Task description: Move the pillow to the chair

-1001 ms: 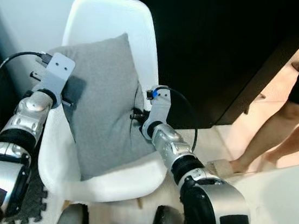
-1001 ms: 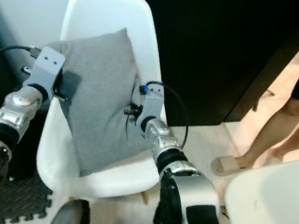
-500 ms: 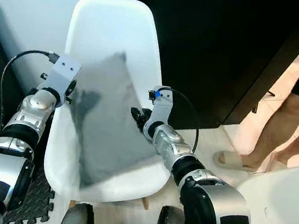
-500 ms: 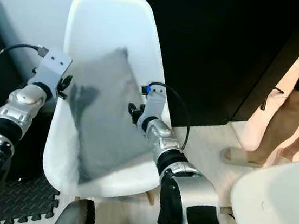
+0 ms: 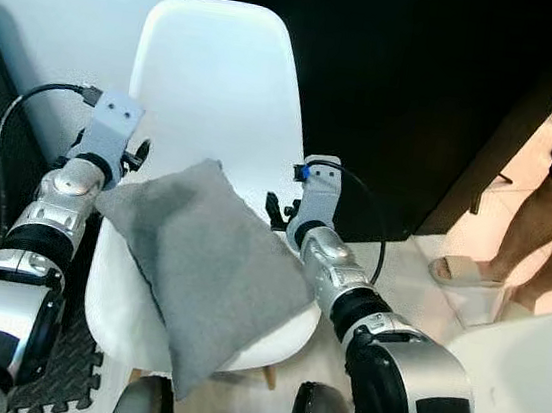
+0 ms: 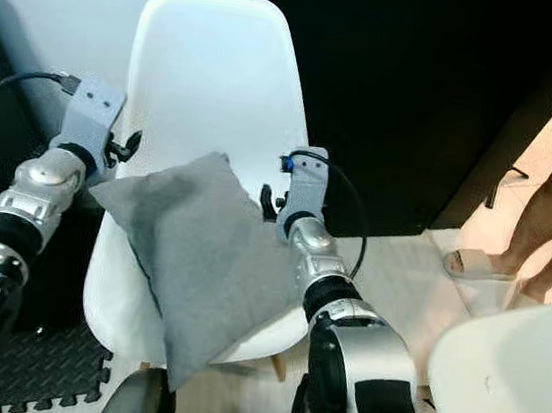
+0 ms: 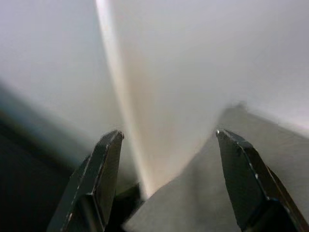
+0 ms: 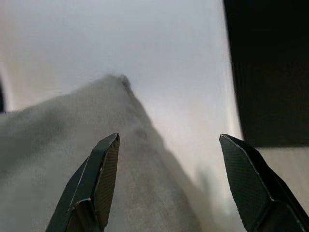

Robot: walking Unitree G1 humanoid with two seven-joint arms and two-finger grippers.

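Observation:
The grey pillow [image 5: 203, 263] lies flat on the seat of the white shell chair [image 5: 217, 68], its near corner hanging over the seat's front edge. My left gripper [image 7: 166, 140] is open at the chair's left rim, beside the pillow's [image 7: 231, 183] left corner, with nothing between its fingers. My right gripper [image 8: 166, 145] is open at the chair's right rim, just above the pillow's [image 8: 63, 159] right edge, holding nothing. Both wrists sit at either side of the chair, left [image 5: 97, 144] and right [image 5: 315, 196].
A black cabinet or wall [image 5: 443, 76] stands behind and right of the chair. A person's legs and sandalled foot [image 5: 454, 271] are at the right. A white rounded surface [image 5: 516, 387] fills the lower right. Dark foam floor mat [image 5: 59, 371] lies at lower left.
The pillow, held upright against the chair back between both grippers, has dropped flat onto the seat. Both grippers let go and drew apart to the chair's rims. The person stepped away rightward.

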